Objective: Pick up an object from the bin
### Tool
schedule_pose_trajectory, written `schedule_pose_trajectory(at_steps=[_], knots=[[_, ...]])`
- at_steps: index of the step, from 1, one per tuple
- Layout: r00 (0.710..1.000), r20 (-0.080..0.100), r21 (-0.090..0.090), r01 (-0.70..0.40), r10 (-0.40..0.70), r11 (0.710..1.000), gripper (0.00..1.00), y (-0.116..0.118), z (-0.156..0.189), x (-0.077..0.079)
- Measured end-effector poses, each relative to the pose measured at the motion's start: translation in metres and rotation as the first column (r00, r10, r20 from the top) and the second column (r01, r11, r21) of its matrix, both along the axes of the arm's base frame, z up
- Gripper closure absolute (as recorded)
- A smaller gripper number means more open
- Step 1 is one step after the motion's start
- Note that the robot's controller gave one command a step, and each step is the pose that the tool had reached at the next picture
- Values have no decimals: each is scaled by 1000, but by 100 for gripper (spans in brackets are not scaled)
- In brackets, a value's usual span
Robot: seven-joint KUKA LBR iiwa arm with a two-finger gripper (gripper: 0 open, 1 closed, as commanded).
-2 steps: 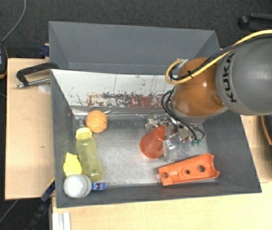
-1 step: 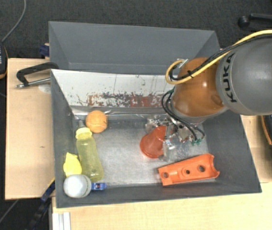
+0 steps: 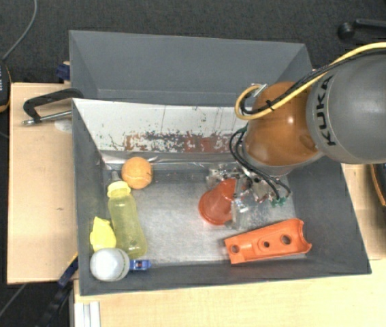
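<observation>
Reaching into bin [image 3: 87, 203] | gripper [image 3: 242, 197]; red cup [image 3: 214, 207] just beside it, leftward; grip unclear

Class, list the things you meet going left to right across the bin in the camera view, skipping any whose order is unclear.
yellow scrap → orange ball → red cup → orange bracket

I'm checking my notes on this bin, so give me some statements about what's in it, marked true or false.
The orange ball lies at the back left. True.
The yellow bottle stands upright. False: it lies on its side.
The gripper is right by the red cup. True.
The orange bracket lies against the bottle. False: it lies at the front right, apart from it.
The white ball sits in the front left corner. True.
</observation>
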State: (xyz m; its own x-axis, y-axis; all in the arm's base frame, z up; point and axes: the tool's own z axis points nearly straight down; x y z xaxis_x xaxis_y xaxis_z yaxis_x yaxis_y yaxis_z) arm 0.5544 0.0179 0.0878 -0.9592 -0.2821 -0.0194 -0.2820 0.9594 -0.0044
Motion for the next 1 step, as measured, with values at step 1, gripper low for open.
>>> schedule_pose_trajectory(at_steps=[1], knots=[[1000, 0, 0, 0, 0, 1000, 100, 0, 0, 0]])
